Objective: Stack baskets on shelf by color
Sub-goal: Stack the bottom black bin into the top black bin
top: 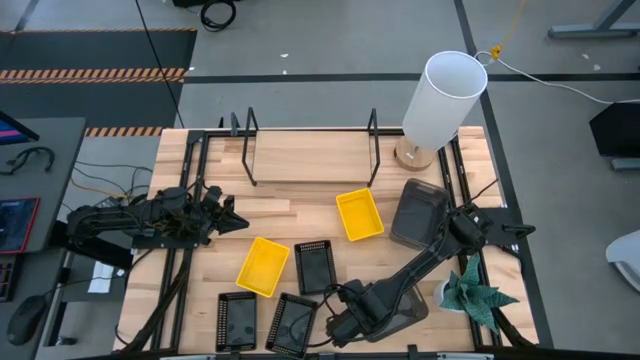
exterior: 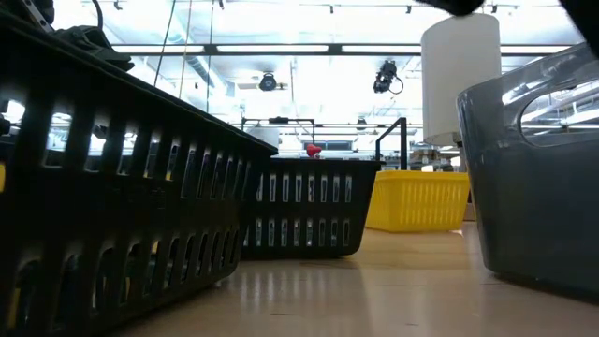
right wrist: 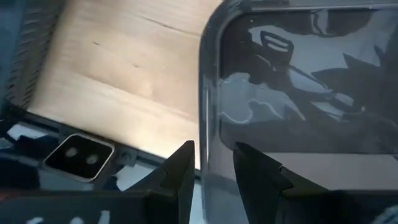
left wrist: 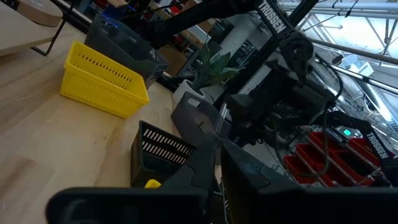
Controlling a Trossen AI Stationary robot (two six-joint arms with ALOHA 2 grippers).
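My right gripper [top: 342, 324] [right wrist: 214, 165] reaches to the near edge and is closing on a dark grey basket [top: 408, 310] [exterior: 538, 178]. A second grey basket [top: 418, 212] stands near the far right. Two yellow baskets [top: 359, 214] [top: 263, 266] and three black perforated baskets [top: 314, 266] [top: 236, 320] [top: 292, 322] rest on their bottoms on the wood. The black-rod shelf [top: 310, 155] stands at the far edge with nothing on it. My left gripper [top: 236, 222] [left wrist: 219, 180] hovers shut at the left, touching nothing. My right gripper is about to grip the dark grey basket by its rim [right wrist: 208, 134], at the wall toward the table's near-left. One finger [right wrist: 255, 168] is inside the basket and the other [right wrist: 183, 168] outside, with the wall between them, not yet pinched. The fingers come nearly straight down.
A tall white cylinder [top: 440, 100] stands on a wooden foot at the far right corner. A small green plant in a white pot [top: 475, 295] sits by the near right edge, close to my right arm. Bare wood lies between the shelf and the baskets.
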